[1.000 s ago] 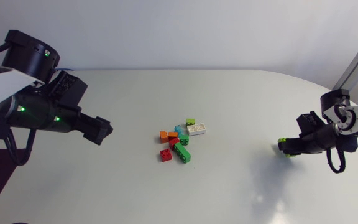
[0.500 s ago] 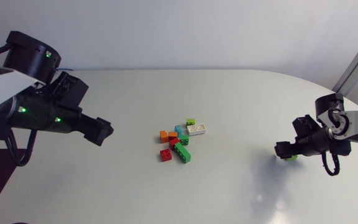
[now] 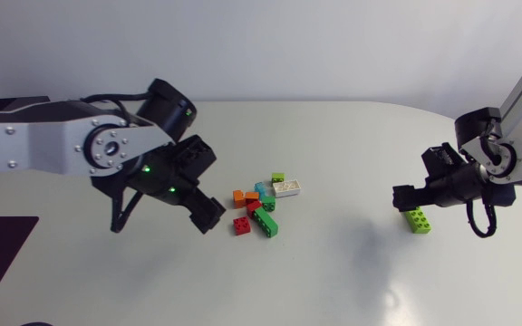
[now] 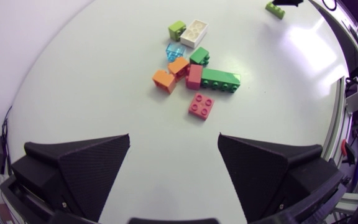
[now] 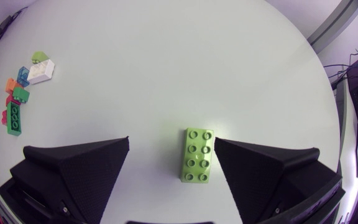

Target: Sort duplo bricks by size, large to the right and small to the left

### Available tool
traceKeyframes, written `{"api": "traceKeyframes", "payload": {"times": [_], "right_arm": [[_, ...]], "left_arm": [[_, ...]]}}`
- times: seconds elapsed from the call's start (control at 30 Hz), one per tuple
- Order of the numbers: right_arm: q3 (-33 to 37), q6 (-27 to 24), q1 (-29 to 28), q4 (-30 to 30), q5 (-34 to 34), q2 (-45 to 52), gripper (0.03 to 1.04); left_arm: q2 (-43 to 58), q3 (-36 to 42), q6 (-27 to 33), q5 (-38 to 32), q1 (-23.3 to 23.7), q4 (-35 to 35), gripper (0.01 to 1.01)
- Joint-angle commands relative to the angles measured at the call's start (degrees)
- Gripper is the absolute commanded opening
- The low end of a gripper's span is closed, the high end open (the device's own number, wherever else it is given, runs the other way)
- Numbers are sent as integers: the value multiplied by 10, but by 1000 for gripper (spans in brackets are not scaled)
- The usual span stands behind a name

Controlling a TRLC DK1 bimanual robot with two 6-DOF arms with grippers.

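The right gripper (image 5: 172,143) is shown with its fingers spread apart. A lime-green eight-stud plastic brick (image 5: 197,155) is seen lying flat on the white table (image 5: 166,62) between them. The left gripper (image 4: 174,135), likewise spread and empty, is positioned before a pile of mixed coloured bricks (image 4: 191,59), with a red square four-stud brick (image 4: 201,105) lying nearest to it.

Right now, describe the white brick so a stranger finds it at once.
Find the cluster of plastic bricks midway across the pale table. On its right edge, beside a small lime-green brick, lies the oblong white plastic brick, the only white one.
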Motion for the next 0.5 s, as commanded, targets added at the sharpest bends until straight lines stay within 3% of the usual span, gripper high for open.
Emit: {"api": "traceKeyframes", "payload": {"times": [0.0,0.13,0.27,0.47], "right_arm": [[9,19,8,-18,1,-12,995],[9,26,12,-30,0,-24,995],[13,26,13,-39,0,-32,995],[27,38,23,-50,-1,-44,995]], "left_arm": [[40,47,25,-6,-24,18,987],[103,96,38,-14,-64,25,987],[116,88,149,-24,-119,25,987],[144,76,255,-37,-137,25,987]]}}
